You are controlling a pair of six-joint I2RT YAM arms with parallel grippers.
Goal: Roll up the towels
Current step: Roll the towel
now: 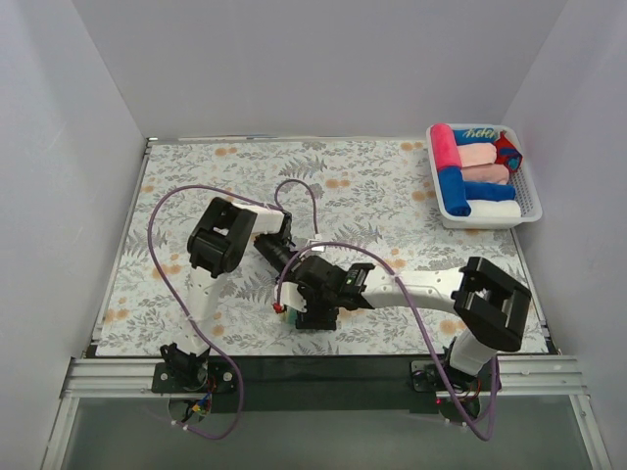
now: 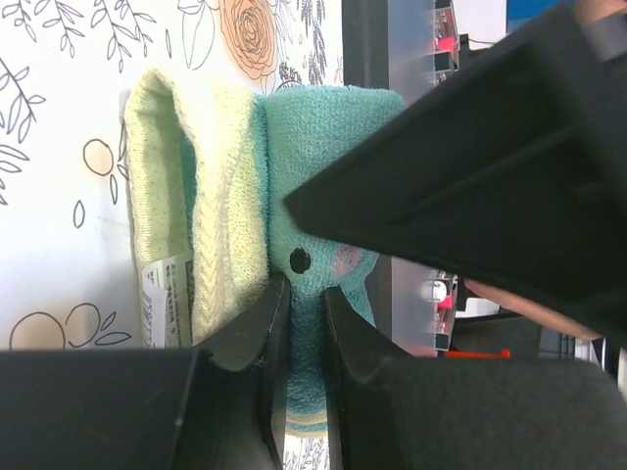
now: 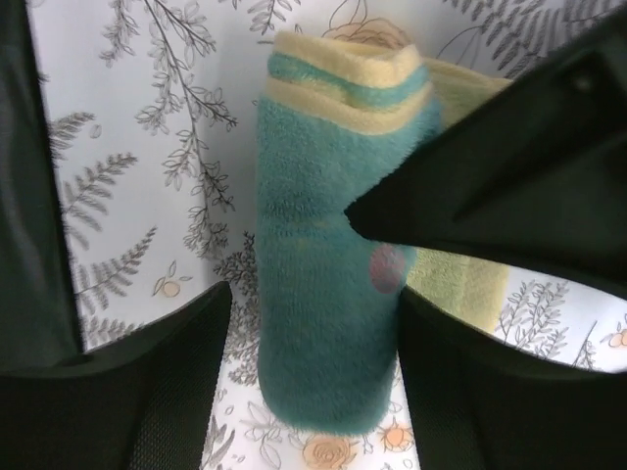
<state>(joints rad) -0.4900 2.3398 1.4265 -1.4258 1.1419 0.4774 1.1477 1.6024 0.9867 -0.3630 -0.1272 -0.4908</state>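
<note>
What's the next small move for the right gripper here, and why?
Probably close the right gripper on the rolled part of the teal towel. Its jaws straddle the roll with a gap on one side, while the left gripper is just opening around a teal fold next to it. Gripping the roll should keep it from unwinding.
</note>
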